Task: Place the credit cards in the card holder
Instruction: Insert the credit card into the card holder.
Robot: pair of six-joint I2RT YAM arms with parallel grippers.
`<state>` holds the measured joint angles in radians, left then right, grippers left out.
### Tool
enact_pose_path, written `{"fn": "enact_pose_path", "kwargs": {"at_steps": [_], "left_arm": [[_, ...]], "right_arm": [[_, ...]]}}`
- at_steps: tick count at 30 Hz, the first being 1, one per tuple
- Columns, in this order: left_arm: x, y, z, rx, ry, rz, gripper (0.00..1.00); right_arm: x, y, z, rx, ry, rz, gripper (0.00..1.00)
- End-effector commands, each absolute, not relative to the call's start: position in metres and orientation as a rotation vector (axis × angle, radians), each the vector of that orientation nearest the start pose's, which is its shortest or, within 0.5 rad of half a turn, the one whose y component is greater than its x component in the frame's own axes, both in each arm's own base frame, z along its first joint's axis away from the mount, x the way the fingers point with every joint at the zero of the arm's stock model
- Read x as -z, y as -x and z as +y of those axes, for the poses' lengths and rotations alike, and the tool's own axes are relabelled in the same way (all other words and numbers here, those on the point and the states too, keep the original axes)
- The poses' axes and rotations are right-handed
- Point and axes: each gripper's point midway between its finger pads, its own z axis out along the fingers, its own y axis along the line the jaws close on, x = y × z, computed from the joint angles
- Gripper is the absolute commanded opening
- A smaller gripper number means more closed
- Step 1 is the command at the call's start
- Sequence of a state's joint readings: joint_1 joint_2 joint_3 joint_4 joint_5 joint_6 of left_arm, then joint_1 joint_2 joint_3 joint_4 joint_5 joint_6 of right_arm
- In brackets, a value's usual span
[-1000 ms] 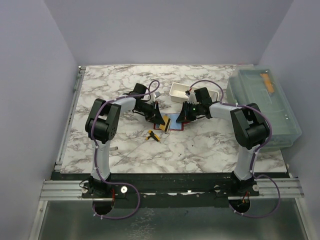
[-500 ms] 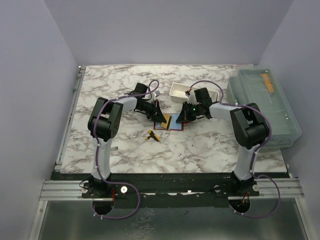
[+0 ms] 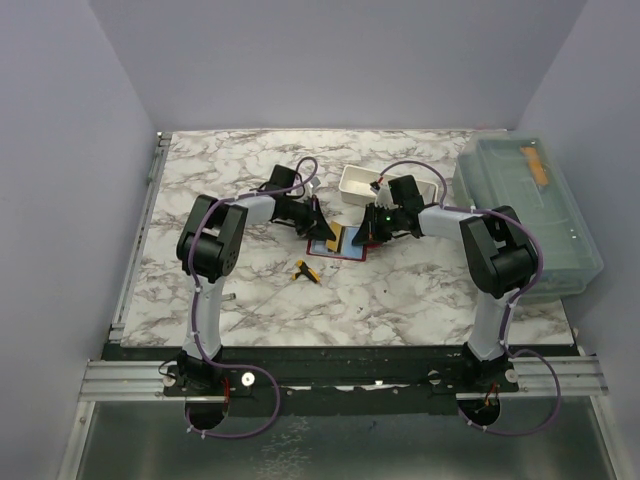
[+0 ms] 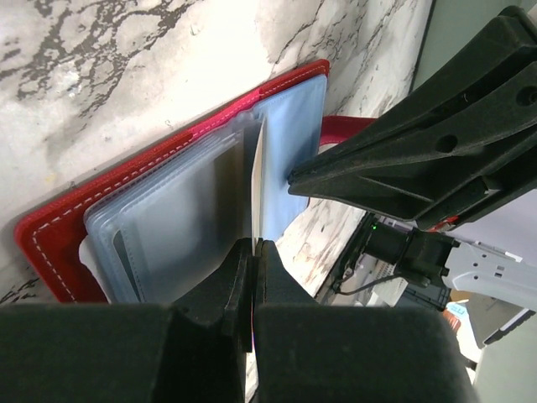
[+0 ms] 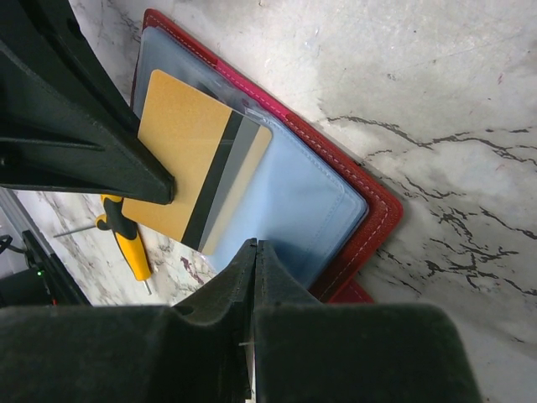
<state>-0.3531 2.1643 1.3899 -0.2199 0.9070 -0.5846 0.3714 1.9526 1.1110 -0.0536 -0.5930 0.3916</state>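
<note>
Tan-gold card (image 5: 180,155) edge-on over red card holder (image 5: 310,210), left pincer (image 4: 254,245) gripping.

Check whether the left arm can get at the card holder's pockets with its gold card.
Probably yes. The left tool, shut on the gold card, has it edge-on at the card holder's clear pockets; the right tool rests on the lining beside them, not across.

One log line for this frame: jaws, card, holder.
left jaws: shut on gold card | card: held over card holder | right jaws: shut, tip at blue lining
</note>
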Motion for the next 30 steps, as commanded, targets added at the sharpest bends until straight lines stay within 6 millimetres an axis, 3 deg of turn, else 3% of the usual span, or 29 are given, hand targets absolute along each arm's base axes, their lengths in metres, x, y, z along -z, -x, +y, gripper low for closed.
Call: {"fn": "enact_pose_path", "kwargs": {"at_steps": [1,4,10,15,19,23,30], "left_arm": [[-0.036,-0.365,-0.302,1.463,-0.066,2.664,0.0],[-0.033,-0.36,-0.305,1.473,-0.063,2.668,0.0],[-0.027,-0.355,-0.301,1.417,0.002,2.699,0.0],[-0.033,-0.357,-0.293,1.309,0.059,2.701,0.24],[-0.045,-0.358,-0.292,1.225,0.048,2.681,0.41],[-0.051,-0.359,-0.289,1.107,0.043,2.691,0.49],[-0.045,-0.362,-0.281,0.893,0.045,2.715,0.53]], "right_arm": [[-0.014,-0.351,0.257,-1.062,0.245,2.569,0.04],[-0.015,-0.351,0.256,-1.06,0.229,2.575,0.05],[-0.031,-0.359,0.239,-0.886,0.181,2.61,0.18],[-0.04,-0.357,0.23,-0.821,0.177,2.618,0.22],[-0.033,-0.357,0.228,-0.801,0.183,2.626,0.22],[-0.026,-0.354,0.235,-0.863,0.193,2.628,0.22],[-0.025,-0.352,0.24,-0.915,0.208,2.614,0.21]]}}
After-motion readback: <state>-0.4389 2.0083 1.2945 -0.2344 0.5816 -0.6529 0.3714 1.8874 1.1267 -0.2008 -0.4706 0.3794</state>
